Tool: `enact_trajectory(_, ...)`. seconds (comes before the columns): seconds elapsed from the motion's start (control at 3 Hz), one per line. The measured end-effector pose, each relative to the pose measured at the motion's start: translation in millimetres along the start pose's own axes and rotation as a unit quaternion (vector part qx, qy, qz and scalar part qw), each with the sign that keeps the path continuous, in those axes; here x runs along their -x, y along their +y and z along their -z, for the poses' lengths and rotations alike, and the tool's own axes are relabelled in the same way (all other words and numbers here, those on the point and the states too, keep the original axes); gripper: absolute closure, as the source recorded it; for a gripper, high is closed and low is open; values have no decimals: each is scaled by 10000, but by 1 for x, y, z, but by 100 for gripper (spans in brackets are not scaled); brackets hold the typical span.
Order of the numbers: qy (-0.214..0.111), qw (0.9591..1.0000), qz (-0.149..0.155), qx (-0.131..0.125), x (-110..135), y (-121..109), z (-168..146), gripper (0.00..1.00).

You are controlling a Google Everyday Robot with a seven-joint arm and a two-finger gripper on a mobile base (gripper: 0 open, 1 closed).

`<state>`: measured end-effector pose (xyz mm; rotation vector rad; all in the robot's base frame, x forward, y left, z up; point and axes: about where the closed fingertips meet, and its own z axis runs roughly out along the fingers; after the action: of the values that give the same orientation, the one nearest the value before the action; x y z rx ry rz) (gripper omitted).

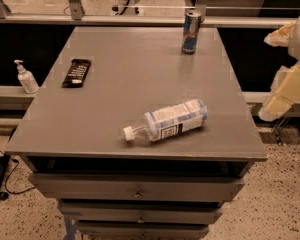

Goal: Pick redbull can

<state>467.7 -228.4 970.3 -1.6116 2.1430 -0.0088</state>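
Observation:
The redbull can (pixel 191 32) stands upright near the far right edge of the grey table (pixel 115 89); it is blue and silver with a silver top. A clear plastic bottle (pixel 169 120) with a blue-white label and white cap lies on its side near the table's front. My gripper (pixel 272 106), on the cream-coloured arm (pixel 292 79), hangs off the table's right side, well apart from the can and level with the table's middle.
A dark flat bar-shaped packet (pixel 76 72) lies on the table's left part. A white pump bottle (pixel 26 77) stands on a ledge left of the table. Drawers (pixel 137 189) sit below the tabletop. A rail (pixel 140 20) runs behind the table.

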Motion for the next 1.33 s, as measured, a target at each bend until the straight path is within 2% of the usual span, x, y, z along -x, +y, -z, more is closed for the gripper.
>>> enact_trajectory(0.33,-790,9964,-229,-216,8,-48,-26,0)
enact_trajectory(0.67,-1523,9863,-464,-420,29,-98,-52,0)
enact_trajectory(1.0,-2141,9715,-732,-713,55,-149,-80,0)
enact_trajectory(1.33,-2139,9716,-728,-708,55,-148,-80,0)
